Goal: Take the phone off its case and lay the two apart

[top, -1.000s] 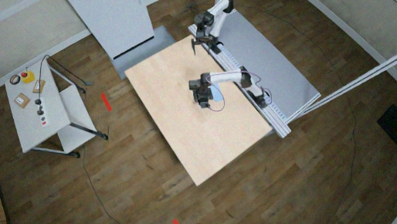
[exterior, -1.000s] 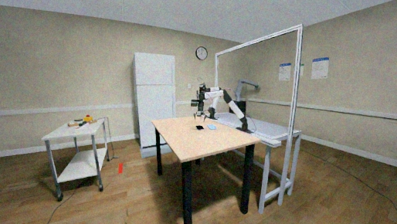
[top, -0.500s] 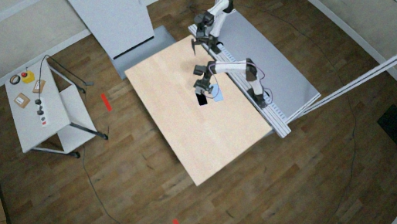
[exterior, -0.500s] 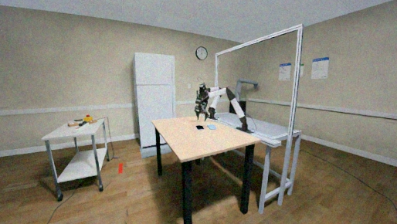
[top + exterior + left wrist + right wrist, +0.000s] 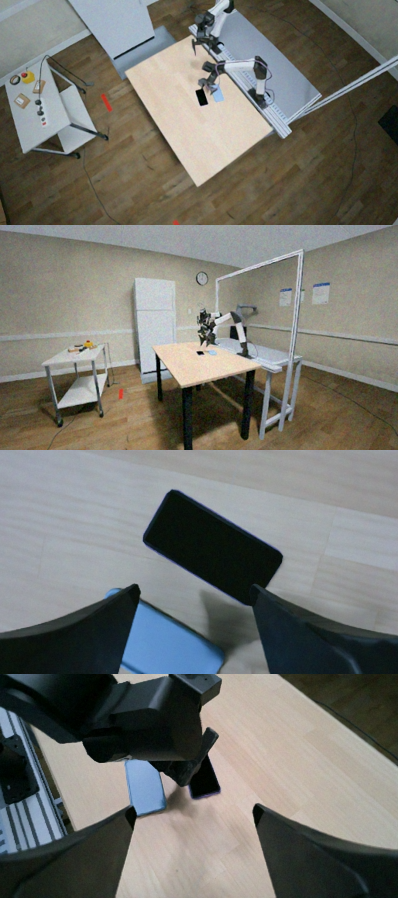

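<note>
If we swing our wide-open left hand (image 5: 208, 87) (image 5: 204, 344) (image 5: 195, 586) (image 5: 183, 756) too low, we may nudge the phone (image 5: 201, 97) (image 5: 200, 352) (image 5: 212, 547) (image 5: 205, 783) against its case (image 5: 218, 94) (image 5: 211, 352) (image 5: 167, 642) (image 5: 145, 788)

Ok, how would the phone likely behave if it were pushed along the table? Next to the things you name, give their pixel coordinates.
The phone (image 5: 201, 97) (image 5: 200, 353) (image 5: 212, 547) (image 5: 204, 780) would probably slide without rolling or tipping, since it lies flat and has straight sides. It looks stiff, its edges unbent, and its smooth black face could be somewhat slippery.

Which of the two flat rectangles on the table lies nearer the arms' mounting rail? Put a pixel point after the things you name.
The light-blue case (image 5: 218, 95) (image 5: 212, 352) (image 5: 167, 641) (image 5: 145, 788); the black phone (image 5: 201, 98) (image 5: 200, 353) (image 5: 212, 547) (image 5: 204, 782) lies farther from the rail (image 5: 281, 129) (image 5: 274, 368) (image 5: 35, 821).
</note>
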Robot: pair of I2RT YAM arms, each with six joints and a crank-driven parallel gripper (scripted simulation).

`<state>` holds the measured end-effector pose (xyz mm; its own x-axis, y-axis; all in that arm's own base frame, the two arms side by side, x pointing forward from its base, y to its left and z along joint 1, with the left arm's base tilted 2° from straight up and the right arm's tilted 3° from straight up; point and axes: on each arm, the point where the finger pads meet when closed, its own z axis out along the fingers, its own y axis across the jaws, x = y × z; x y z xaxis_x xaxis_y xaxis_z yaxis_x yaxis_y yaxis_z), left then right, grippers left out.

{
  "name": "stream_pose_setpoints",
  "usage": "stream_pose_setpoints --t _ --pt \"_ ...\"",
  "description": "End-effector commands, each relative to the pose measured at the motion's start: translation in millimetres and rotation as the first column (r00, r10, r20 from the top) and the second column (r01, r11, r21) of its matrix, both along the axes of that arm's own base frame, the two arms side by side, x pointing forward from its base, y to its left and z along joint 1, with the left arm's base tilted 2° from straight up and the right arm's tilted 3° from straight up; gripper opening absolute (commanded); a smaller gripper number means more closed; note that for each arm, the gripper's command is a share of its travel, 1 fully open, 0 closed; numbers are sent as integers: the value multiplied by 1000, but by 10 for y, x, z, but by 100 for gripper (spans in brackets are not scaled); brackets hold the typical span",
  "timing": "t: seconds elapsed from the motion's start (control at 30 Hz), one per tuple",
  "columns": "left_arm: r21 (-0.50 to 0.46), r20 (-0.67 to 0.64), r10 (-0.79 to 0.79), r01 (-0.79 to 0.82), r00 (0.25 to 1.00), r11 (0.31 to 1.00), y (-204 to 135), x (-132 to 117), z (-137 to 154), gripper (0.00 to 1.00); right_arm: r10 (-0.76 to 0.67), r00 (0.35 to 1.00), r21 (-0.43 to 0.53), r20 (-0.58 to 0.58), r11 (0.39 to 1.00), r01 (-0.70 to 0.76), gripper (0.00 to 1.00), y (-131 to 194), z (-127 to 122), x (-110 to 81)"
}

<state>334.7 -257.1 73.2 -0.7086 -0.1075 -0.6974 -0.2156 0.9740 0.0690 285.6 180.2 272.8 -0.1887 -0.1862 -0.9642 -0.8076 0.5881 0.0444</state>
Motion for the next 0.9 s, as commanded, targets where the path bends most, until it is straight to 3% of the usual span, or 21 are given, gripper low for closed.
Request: stream_pose_setpoints --t 0.0,0.87 --pt "-49 91 -53 57 994 997 -75 132 189 95 -19 1000 0 -7 1000 19 100 -29 -42 17" --pt "-56 91 -55 60 994 997 -110 150 191 95 -19 1000 0 -7 1000 19 100 -29 -42 17"
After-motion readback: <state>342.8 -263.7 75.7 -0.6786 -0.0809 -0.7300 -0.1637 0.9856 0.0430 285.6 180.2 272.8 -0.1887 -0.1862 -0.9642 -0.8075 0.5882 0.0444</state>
